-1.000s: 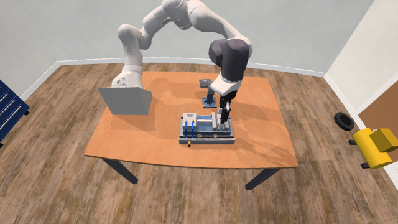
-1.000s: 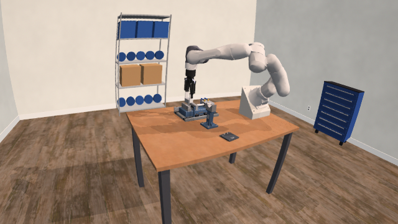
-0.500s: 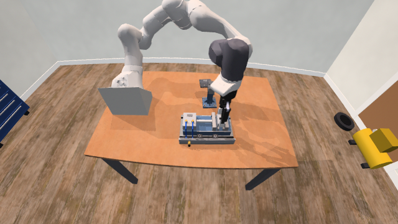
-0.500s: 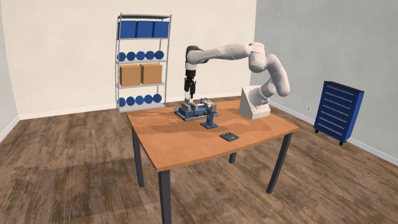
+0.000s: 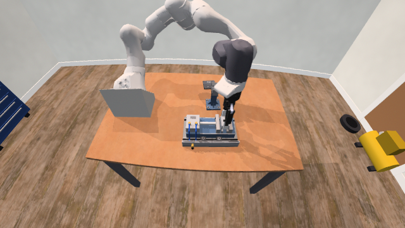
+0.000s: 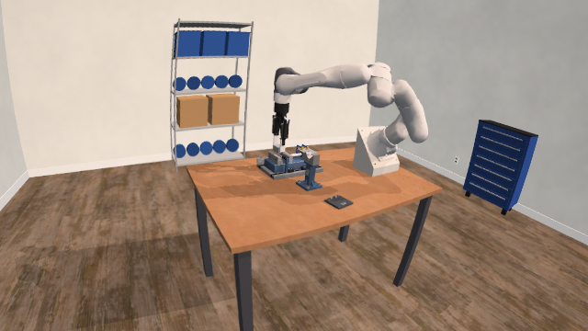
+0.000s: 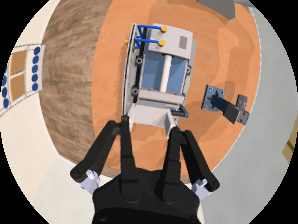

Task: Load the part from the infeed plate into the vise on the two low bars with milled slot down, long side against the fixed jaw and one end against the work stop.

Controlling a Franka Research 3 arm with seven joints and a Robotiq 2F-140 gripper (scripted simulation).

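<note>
One V-block stand [image 5: 214,99] [image 6: 310,176] [image 7: 222,105] stands near the vise [image 5: 210,143] [image 6: 287,175] [image 7: 165,75].

Blue drawer cabinet [image 5: 9,112] [image 6: 500,165] on floor, dark top. Metal shelf rack [image 6: 248,69] by wall: blue bins [image 6: 214,43] on upper shelf, brown boxes [image 6: 192,111] lower, rows of blue round items [image 6: 208,82] between and at bottom. Yellow cylinder unit [image 5: 378,151], black tire [image 5: 342,120] near it. Outlet [image 6: 456,159] on grey wall.

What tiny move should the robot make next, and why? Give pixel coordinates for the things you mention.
Probably lower the part [image 6: 277,150] [image 7: 150,115] slightly, without letting go: the gripper [image 5: 227,123] [image 6: 279,146] [image 7: 150,111] is holding it, and it seems to stand higher than the body of the vise [image 5: 210,136] [image 6: 276,165] [image 7: 172,45].
</note>
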